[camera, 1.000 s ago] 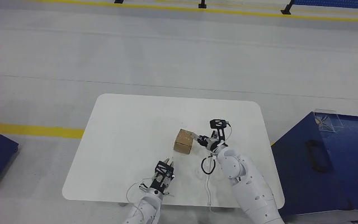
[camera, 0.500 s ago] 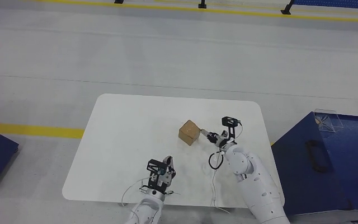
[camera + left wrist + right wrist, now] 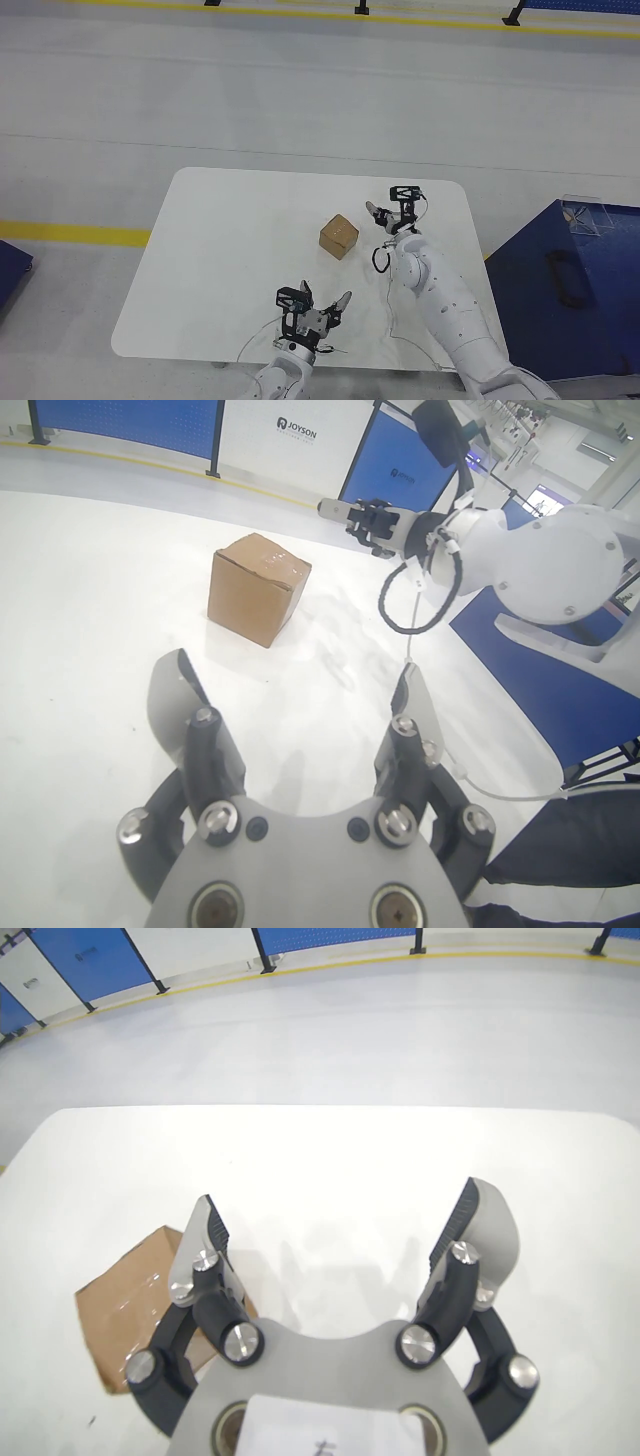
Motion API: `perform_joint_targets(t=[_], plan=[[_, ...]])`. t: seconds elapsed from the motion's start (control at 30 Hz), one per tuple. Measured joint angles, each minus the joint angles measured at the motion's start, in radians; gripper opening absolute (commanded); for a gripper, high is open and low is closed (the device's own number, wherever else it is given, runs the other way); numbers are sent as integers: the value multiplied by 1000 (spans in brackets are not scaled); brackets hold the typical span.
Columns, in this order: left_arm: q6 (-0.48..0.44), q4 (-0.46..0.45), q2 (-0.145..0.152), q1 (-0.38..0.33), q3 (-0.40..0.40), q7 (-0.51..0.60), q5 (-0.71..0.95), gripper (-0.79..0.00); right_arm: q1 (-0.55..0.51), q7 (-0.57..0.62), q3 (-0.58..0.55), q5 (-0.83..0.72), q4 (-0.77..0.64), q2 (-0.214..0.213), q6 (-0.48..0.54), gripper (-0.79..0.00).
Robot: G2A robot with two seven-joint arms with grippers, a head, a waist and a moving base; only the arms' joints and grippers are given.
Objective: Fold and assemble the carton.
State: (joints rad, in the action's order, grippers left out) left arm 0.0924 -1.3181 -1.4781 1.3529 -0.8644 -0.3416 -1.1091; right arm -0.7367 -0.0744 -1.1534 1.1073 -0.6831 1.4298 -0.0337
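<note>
Carton (image 3: pixel 339 236) clear of table (image 3: pixel 230 260) edges: likely light, stiff; pinch opposite side walls. Left gripper (image 3: pixel 289 667), right gripper (image 3: pixel 340 1193) spread, empty.

The carton (image 3: pixel 339 236) sits on the worktop (image 3: pixel 220 250), right of centre. The right hand (image 3: pixel 383 217) hangs just to its right; the left hand (image 3: pixel 323 297) hovers over the near edge, well apart.

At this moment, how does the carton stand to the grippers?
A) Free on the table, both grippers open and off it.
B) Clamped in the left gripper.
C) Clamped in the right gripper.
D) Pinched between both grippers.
A: the carton sits closed on the table, while the left gripper and the right gripper are both open and hold nothing.
</note>
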Motion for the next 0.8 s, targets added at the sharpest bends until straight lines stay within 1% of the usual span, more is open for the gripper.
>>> perform_joint_targets(t=[0.07,0.13,0.23,0.37,0.47,0.53,0.63,0.8], plan=[[4,-8,-1,3,1,1,-4,0,48,-19,44,17,80,23,-28,0],[7,-19,-2,9,-2,4,-7,0,85,-13,82,24,148,45,-31,0],[6,-32,-1,18,-8,8,-9,0,126,26,128,27,226,75,-2,0],[11,-42,-1,25,-17,10,-13,0,160,56,166,32,298,105,38,0],[11,-46,-2,29,-21,9,-14,0,177,64,174,16,333,118,104,0],[11,-47,-2,31,-22,9,-16,0,184,70,174,0,348,121,168,0],[5,-49,-3,33,-31,8,-7,0,183,85,182,0,352,125,238,0],[6,-56,-3,33,-57,0,10,0,163,103,208,23,330,137,280,0]])
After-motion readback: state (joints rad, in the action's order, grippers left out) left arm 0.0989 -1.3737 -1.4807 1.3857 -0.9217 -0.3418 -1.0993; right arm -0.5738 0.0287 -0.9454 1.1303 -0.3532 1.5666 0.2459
